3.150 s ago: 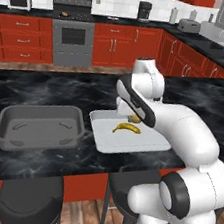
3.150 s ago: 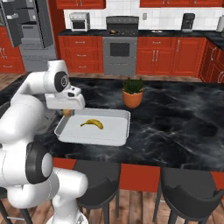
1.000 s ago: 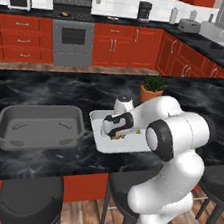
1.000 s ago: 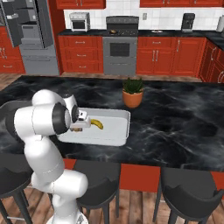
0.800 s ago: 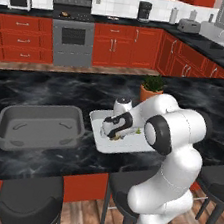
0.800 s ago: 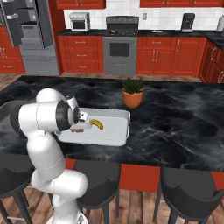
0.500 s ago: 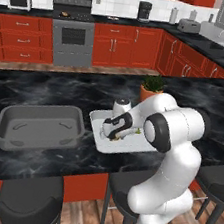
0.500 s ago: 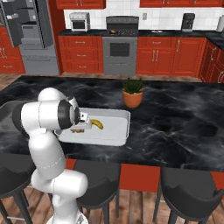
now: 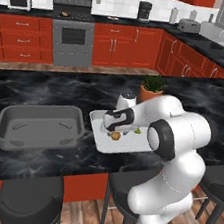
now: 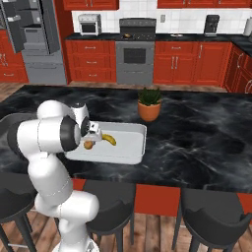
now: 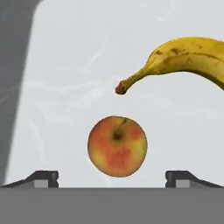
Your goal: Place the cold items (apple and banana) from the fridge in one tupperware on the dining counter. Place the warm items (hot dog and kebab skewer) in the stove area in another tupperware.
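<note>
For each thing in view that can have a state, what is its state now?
gripper: open, jaws wide apart, above the apple
apple: lying free in the white tupperware, stem up
banana: lying in the white tupperware, apart from the apple
white tupperware: uncovered, holds the apple and banana
grey tupperware: uncovered, nothing in it

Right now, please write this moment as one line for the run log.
pincer: open, above apple | apple: released in white tupperware, beside banana, not touching | grey tupperware: holds nothing
</note>
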Robot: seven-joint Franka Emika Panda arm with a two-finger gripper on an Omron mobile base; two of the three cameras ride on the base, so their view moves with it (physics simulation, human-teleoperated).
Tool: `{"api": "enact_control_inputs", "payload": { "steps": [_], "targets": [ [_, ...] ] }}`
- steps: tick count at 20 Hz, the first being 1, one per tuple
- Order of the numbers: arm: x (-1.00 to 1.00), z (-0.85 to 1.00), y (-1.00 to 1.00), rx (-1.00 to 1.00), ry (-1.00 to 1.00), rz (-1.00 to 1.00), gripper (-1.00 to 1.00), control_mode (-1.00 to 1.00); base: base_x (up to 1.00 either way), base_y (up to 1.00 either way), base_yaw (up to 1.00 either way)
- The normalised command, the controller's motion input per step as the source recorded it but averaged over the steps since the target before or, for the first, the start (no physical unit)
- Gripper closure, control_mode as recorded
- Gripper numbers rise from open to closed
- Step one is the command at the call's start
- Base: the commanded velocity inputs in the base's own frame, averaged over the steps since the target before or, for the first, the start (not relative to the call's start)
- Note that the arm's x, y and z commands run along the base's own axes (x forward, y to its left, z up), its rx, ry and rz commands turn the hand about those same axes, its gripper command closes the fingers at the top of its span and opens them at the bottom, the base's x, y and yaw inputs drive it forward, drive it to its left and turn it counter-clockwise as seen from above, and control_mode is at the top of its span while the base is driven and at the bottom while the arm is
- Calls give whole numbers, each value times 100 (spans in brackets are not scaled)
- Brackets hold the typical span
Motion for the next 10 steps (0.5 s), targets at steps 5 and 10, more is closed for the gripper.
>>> {"api": "enact_control_inputs", "payload": {
  "steps": [5,10],
  "targets": [
    [-39,64,0,13,-2,0,-100,-100,0,0,0],
    [-67,69,0,9,0,0,-100,-100,0,0,0]
  ]
}}
